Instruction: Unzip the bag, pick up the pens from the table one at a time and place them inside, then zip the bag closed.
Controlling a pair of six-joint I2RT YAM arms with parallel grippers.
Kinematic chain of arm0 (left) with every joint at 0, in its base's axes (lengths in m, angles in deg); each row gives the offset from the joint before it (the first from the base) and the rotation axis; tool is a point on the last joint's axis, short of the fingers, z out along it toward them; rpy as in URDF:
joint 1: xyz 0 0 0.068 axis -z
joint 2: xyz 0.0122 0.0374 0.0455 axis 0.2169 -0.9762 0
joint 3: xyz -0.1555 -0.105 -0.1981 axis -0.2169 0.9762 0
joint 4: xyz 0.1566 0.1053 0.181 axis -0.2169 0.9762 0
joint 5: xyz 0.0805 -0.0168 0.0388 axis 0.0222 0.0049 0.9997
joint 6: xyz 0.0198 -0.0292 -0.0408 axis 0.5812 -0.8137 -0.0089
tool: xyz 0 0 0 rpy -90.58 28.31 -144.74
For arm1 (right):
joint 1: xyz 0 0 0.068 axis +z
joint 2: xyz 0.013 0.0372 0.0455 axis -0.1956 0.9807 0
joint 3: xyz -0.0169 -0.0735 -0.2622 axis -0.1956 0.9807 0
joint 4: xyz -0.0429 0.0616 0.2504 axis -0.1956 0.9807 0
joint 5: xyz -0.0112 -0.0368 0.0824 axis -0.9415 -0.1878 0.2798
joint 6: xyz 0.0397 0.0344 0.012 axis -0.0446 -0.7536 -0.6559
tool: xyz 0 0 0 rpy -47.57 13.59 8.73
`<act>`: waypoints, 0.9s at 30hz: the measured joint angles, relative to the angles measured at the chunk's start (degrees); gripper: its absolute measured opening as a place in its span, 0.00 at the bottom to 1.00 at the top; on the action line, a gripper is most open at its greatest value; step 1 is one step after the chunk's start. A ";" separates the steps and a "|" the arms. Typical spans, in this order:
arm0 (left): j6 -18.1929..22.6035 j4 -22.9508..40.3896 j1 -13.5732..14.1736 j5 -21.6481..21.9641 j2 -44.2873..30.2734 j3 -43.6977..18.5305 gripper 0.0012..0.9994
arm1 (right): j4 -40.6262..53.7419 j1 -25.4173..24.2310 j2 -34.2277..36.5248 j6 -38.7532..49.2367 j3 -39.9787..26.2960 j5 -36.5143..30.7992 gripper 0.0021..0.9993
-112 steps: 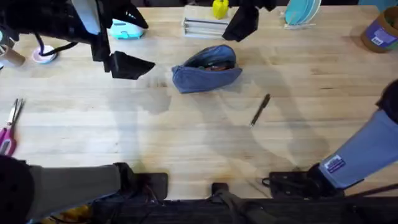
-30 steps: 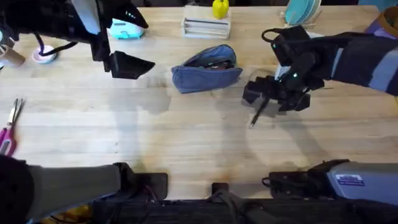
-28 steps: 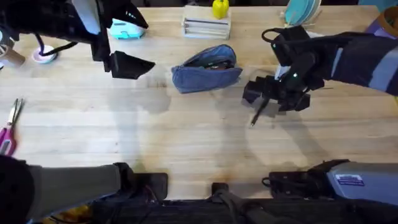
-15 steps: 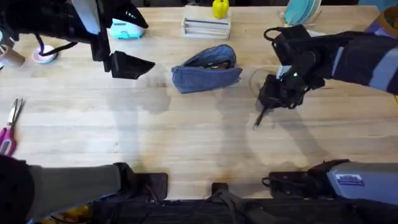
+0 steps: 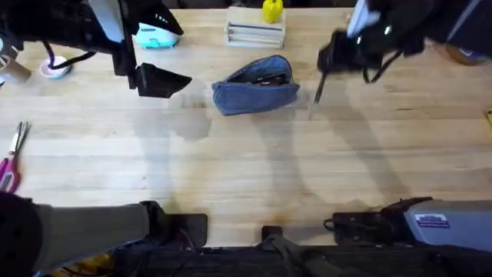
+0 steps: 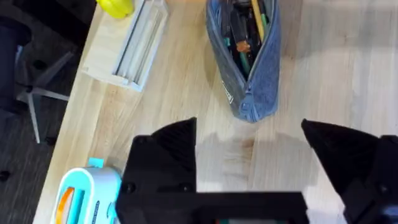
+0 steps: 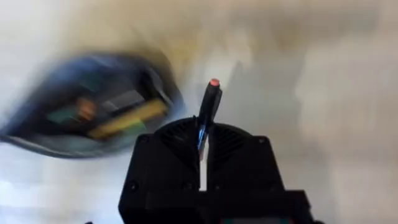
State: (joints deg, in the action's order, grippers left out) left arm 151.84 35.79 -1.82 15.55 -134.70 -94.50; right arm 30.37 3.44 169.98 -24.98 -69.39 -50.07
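Note:
The blue-grey bag lies unzipped on the table, with several pens showing inside it. My right gripper hangs above the table just right of the bag, shut on a slim black pen that points down from it. In the right wrist view the pen sticks out between the fingers of the gripper, and the bag shows blurred beyond. My left gripper hovers open to the left of the bag, and its wrist view shows the same gripper with nothing held.
Pink-handled scissors lie at the left edge. Along the back stand a white and teal device, a wooden block with a yellow object, a teal plate and a tape roll.
My right gripper came down over the pen, shut on it and lifted it off the table toward the back, beside the bag. The left arm has stayed still.

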 joint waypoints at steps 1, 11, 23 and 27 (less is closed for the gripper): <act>0.00 0.00 0.00 0.00 0.00 0.00 0.99 | -1.25 0.02 -0.02 2.52 -2.19 0.00 0.04; 0.00 0.02 0.00 0.00 0.00 0.00 0.99 | -12.07 0.26 -0.51 32.26 -7.83 12.43 0.04; 0.00 0.02 0.00 0.00 0.00 0.00 0.99 | -12.35 1.51 6.12 77.71 -7.83 40.30 0.03; 0.00 0.02 0.00 0.00 0.00 0.00 0.99 | -12.39 2.81 8.70 84.69 -7.83 42.28 0.03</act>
State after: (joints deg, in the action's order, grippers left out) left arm 151.84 35.81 -1.82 15.55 -134.70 -94.50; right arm 17.98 6.25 178.68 59.72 -77.21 -7.79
